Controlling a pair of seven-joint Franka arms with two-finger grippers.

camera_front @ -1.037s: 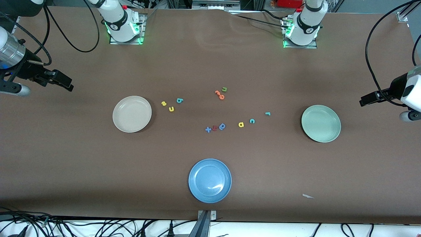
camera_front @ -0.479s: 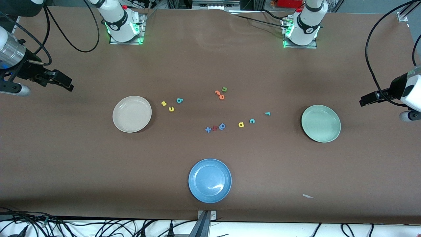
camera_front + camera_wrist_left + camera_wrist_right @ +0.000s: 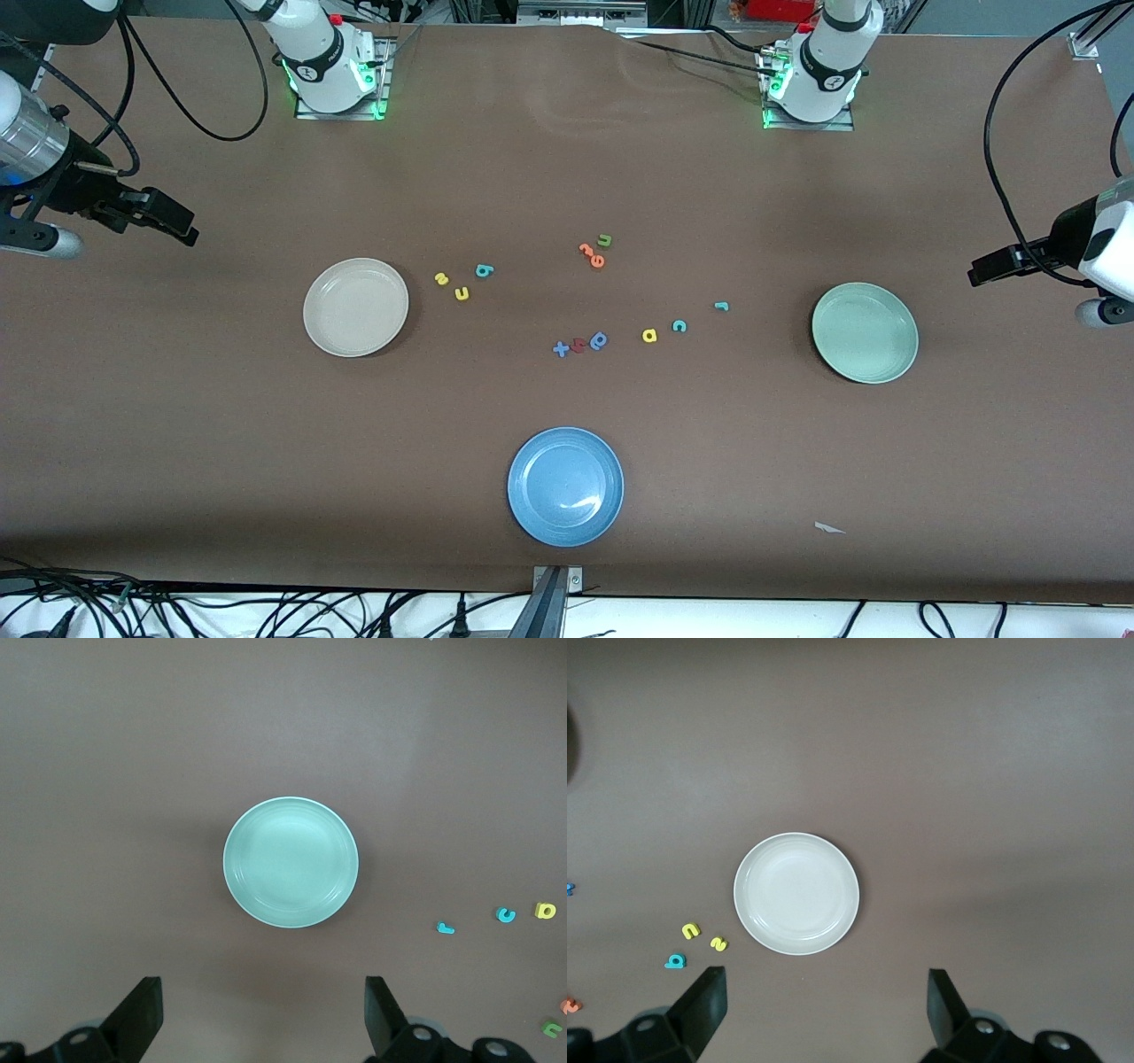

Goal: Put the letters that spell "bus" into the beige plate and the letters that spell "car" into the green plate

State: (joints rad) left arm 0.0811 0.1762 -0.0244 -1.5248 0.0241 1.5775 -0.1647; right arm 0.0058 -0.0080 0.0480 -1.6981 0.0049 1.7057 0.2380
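Still-life: round glossy beige plate (image 3: 355,307), green plate (image 3: 865,332), foam letters (image 3: 462,282).

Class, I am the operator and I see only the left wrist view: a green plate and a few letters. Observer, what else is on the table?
Observer: A beige plate lies toward the right arm's end, with nothing in it.
Operator: Where are b, u and s?
Observer: Beside that plate: yellow s, yellow u, teal b.
Operator: Any other plate?
Observer: A blue plate, nearest the front camera.
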